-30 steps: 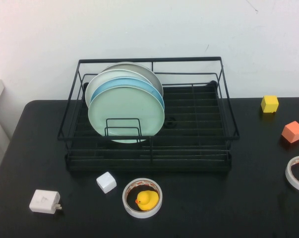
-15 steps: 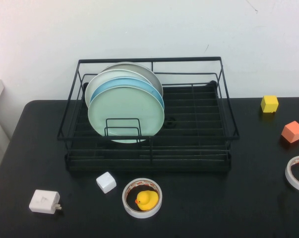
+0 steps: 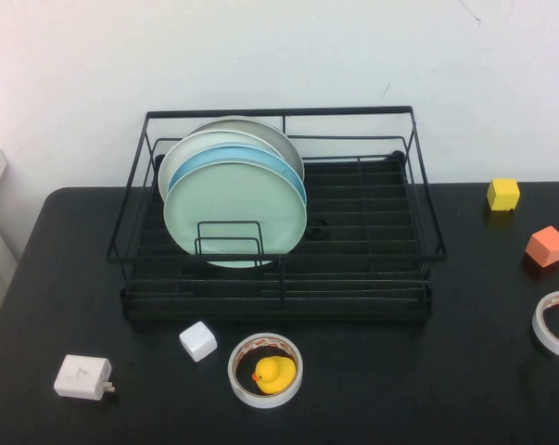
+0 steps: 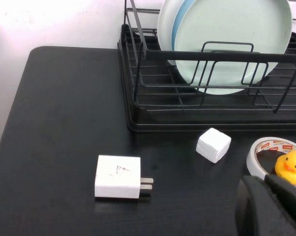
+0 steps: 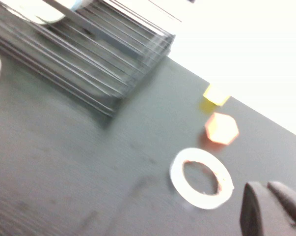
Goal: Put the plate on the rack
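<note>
The pale mint-green plate (image 3: 235, 209) stands upright on edge at the front of a stack inside the black wire rack (image 3: 279, 113), leaning behind a small wire loop. The left wrist view also shows the plate (image 4: 236, 29) and the rack (image 4: 187, 55). Neither arm shows in the high view. My left gripper (image 4: 266, 183) is shut and empty, high over the table near the duck. My right gripper (image 5: 266, 188) is shut and empty, held high above the table.
Behind the mint plate stand a light blue plate (image 3: 260, 156) and two grey-white plates (image 3: 251, 126). In front of the rack lie a white charger (image 3: 82, 376), a white cube (image 3: 198, 340) and a tape roll (image 3: 242, 387) holding a yellow duck (image 3: 275, 373). On the right are a yellow cube (image 3: 503, 194), an orange block (image 3: 547, 246) and another tape roll (image 3: 543, 324).
</note>
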